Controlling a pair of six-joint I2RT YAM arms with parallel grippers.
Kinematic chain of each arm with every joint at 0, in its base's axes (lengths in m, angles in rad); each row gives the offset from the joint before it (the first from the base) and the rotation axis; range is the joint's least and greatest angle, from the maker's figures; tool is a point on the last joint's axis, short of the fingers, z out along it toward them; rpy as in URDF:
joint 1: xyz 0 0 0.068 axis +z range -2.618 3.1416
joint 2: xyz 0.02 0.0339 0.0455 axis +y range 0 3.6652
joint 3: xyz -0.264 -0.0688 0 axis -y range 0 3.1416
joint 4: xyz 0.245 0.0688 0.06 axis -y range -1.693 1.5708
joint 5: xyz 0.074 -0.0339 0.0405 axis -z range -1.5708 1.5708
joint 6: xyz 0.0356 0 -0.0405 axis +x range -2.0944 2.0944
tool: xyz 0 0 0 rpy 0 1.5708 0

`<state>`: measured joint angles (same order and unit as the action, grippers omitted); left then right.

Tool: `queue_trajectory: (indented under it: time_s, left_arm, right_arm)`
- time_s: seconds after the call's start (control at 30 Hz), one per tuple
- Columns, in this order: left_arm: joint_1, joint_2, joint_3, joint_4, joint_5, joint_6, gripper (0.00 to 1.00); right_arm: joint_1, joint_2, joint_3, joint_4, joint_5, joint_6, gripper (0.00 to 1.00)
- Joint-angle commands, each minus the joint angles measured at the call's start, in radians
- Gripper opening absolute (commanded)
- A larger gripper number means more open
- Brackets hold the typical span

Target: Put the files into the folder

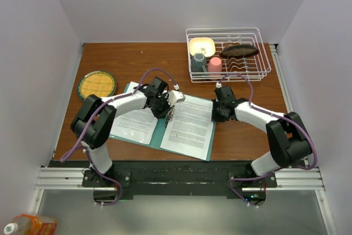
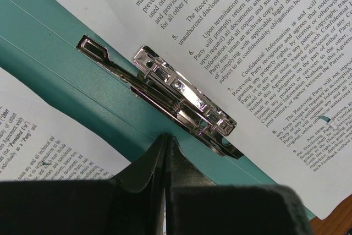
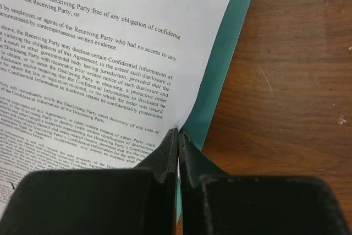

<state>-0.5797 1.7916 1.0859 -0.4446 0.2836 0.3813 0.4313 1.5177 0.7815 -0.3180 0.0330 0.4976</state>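
- Brown wood table (image 1: 137, 59), with white walls on three sides.
- Green folder (image 1: 160, 134) open flat in the middle, its crease running near to far and a bit tilted.
- Left sheet (image 1: 135, 125) flat on the left leaf. Right sheet (image 1: 190, 127) on the right leaf, long sides along the crease.
- Shiny metal clip (image 2: 181, 97) on the crease, lying the long way along it, at the inner edge of the right sheet. Hard to tell if over that edge or just beside it.
- Left gripper (image 2: 166, 138) right at the clip, fingers pressed together with nothing seen between them. Tips on the green card, just beside the clip.
- Right gripper (image 3: 178, 133) at the outer edge of the right sheet, near its far corner. Fingers closed tight, pinching that edge by the look of it, with the paper raised a little off the green card there.
- Clip off to the left of the right gripper, across the whole width of the sheet. Left arm much nearer to it.
- Likely next: work the clip with the left, and slide the sheet sideways toward the crease with the right. Straight across, not along the crease.
- Thin paper, so probably quick to buckle when pushed from one edge.
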Motion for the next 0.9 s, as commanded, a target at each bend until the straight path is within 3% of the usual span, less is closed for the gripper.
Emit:
queue_trajectory:
  time_s: [0.0, 0.4, 0.5, 0.57, 0.87]
  left_arm:
    - [-0.006, -0.001, 0.003, 0.014, 0.014, 0.001, 0.05]
    - [-0.006, -0.011, -0.006, 0.012, 0.003, 0.004, 0.04]
    - [-0.006, -0.012, -0.004, 0.01, -0.011, 0.002, 0.04]
    - [-0.005, -0.011, -0.004, 0.009, -0.011, 0.002, 0.03]
    - [-0.005, -0.02, 0.0, 0.004, -0.006, -0.002, 0.03]
  right_arm:
    - [0.004, -0.013, 0.013, 0.026, -0.015, 0.013, 0.0]
    - [0.003, -0.004, 0.039, -0.009, -0.025, 0.016, 0.0]
    - [0.004, -0.01, 0.036, -0.03, -0.03, 0.012, 0.29]
    - [0.003, -0.007, 0.048, -0.056, -0.027, 0.007, 0.42]
    - [0.003, -0.039, 0.094, -0.144, 0.016, 0.002, 0.52]
